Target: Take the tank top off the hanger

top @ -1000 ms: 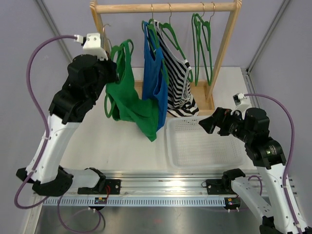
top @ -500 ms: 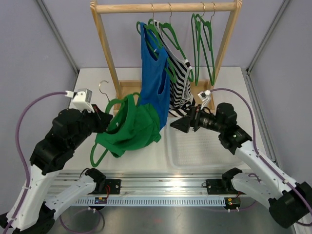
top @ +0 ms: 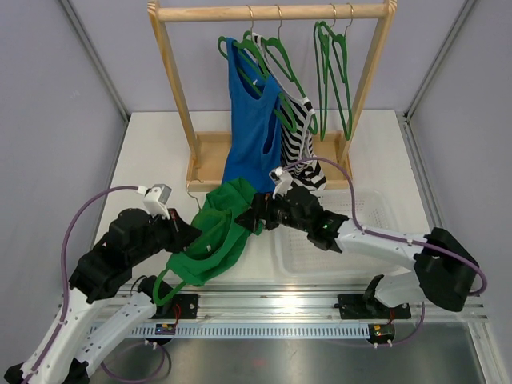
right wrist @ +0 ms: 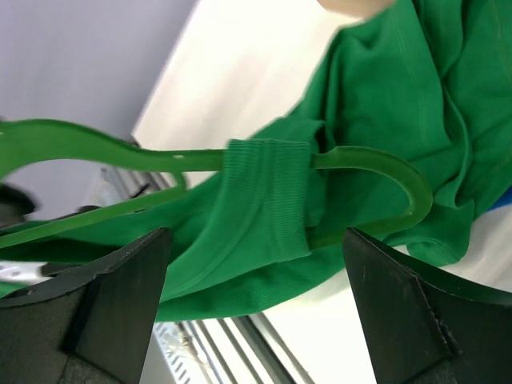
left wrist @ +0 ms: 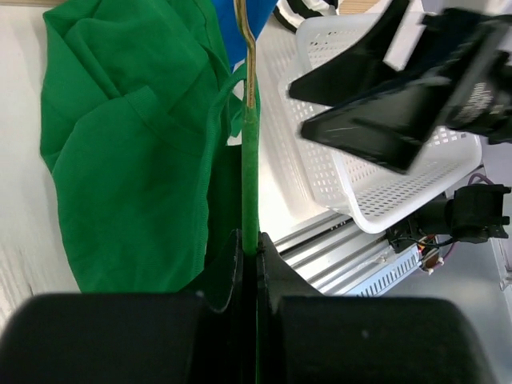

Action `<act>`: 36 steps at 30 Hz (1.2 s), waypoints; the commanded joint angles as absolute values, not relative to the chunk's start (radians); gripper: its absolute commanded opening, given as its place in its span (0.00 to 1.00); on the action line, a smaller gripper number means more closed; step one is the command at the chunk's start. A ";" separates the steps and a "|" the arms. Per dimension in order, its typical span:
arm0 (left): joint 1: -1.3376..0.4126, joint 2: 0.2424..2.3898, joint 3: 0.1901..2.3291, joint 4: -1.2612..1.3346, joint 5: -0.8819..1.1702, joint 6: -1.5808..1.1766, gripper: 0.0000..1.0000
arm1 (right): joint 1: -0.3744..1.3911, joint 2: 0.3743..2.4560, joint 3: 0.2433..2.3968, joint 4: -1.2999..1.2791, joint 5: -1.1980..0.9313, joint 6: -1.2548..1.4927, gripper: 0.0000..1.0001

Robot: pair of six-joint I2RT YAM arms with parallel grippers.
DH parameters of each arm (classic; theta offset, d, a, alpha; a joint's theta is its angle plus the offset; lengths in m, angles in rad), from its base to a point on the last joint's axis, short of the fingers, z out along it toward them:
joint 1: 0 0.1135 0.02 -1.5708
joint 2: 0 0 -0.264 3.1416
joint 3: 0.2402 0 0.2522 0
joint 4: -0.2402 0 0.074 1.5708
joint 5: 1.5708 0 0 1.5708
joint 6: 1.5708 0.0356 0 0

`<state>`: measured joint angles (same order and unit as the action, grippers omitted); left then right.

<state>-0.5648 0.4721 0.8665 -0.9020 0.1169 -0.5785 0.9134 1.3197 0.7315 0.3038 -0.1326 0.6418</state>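
Observation:
The green tank top [top: 218, 240] hangs on a green hanger [top: 162, 282] low over the table's front left, off the rack. My left gripper [top: 181, 233] is shut on the hanger's bar [left wrist: 250, 184]; the top [left wrist: 128, 160] drapes to its right. My right gripper [top: 250, 221] is open beside the top's right edge. In the right wrist view, its open jaws [right wrist: 256, 300] frame a strap [right wrist: 268, 200] wrapped round the hanger's curved end [right wrist: 388, 172], without touching it.
A wooden rack [top: 272, 12] at the back holds a blue tank top [top: 252, 120], a striped one [top: 302, 140] and bare green hangers [top: 332, 72]. A white basket [top: 352, 252] sits at the front right, under the right arm.
My left arm has carried the hanger and green top from the rack down toward the front left. My right arm has reached left across the basket to the top's strap.

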 commanded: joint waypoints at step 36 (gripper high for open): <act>-0.568 0.403 1.043 -1.065 0.250 -0.359 0.00 | 0.801 1.604 1.069 -0.250 0.236 0.548 0.00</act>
